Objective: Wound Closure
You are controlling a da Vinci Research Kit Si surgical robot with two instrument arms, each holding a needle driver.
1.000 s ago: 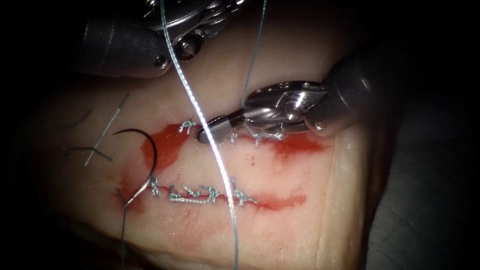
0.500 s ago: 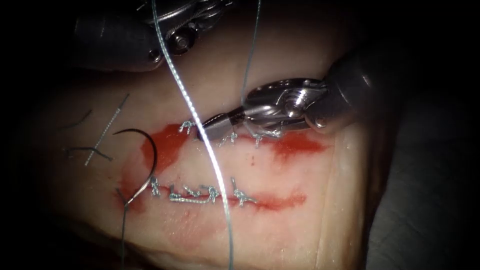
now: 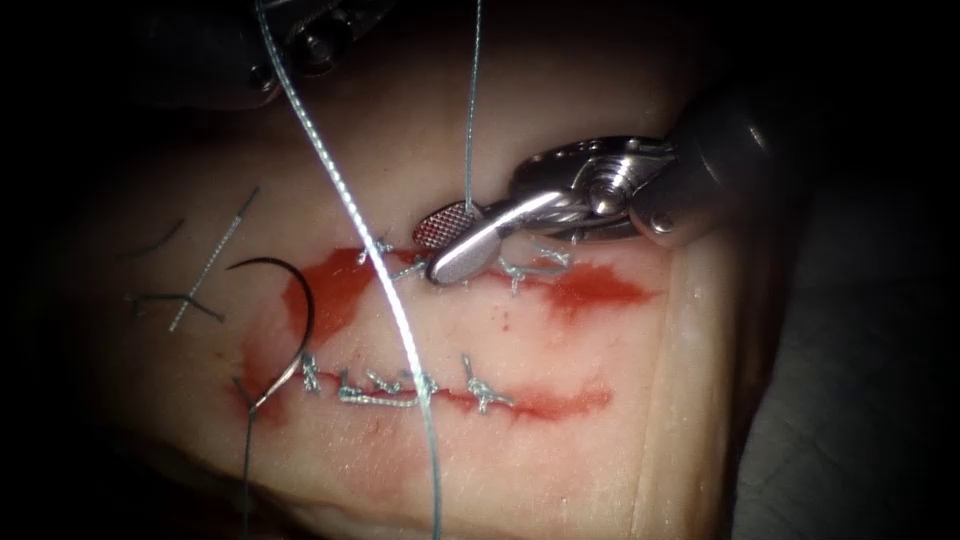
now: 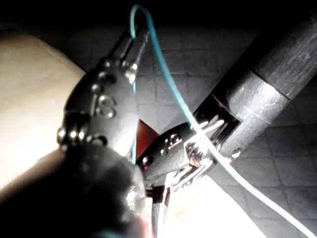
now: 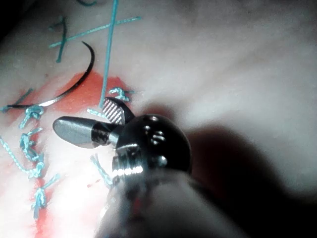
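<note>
While the right claw (image 3: 432, 252) hangs over the upper cut (image 3: 590, 288) with its jaws spread wide and gripping nothing, a thin strand (image 3: 470, 120) drops straight down from above and ends right at the base of its ridged jaw. In the right wrist view the same strand (image 5: 108, 54) meets that jaw, touching it or just beside it; I cannot tell which. The strand's long axis stands nearly upright, across the claw's line, which points toward the endoscope view's left.

The left claw (image 4: 138, 29) is clamped on the thread (image 4: 163, 69), which bends over its tip. From there the thick run of thread (image 3: 370, 260) slants down across both cuts, passing just left of the right claw's tips.

The needle (image 3: 305, 300) lies loose on the tissue (image 3: 600, 150), held by neither claw, well to the left of the right claw. It sits at the left end of the lower cut (image 3: 540, 402), its curve bowing toward the red fluid (image 3: 335, 285). It seems to rest on the surface rather than in the tissue. The right claw is clearly the nearer one to the thin strand.
</note>
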